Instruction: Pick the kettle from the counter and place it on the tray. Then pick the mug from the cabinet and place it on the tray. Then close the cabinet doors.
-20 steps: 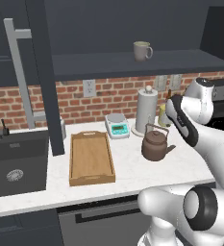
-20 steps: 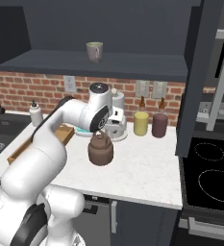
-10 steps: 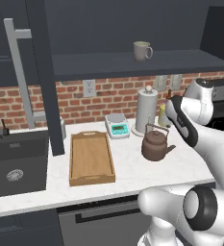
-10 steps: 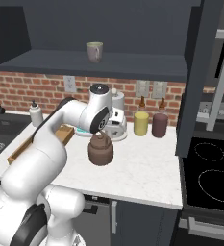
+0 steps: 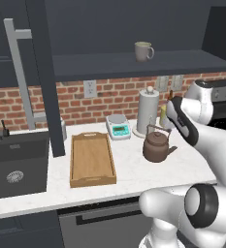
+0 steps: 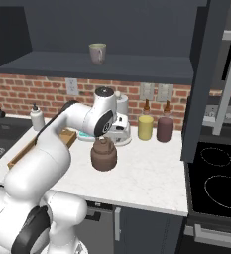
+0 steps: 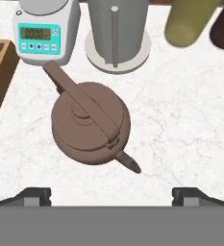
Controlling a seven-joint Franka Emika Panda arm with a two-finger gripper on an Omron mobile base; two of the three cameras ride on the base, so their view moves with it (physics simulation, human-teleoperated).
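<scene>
Your gripper [image 7: 111, 194] hangs open above the kettle [image 7: 91, 123]; bare counter [image 7: 180, 129] lies beside the kettle's spout side.

In the hand view, the pincer [image 7: 111, 194] shows only its two dark tips at the lower edge, but they are plainly spread wide apart. Ahead of the pincer, the paper-towel roll [image 7: 117, 29], scale [image 7: 45, 26] and yellow jar [image 7: 190, 21] are cut off by the top edge. In the right base view, the arm hides most of the tray [image 6: 23, 151].
</scene>
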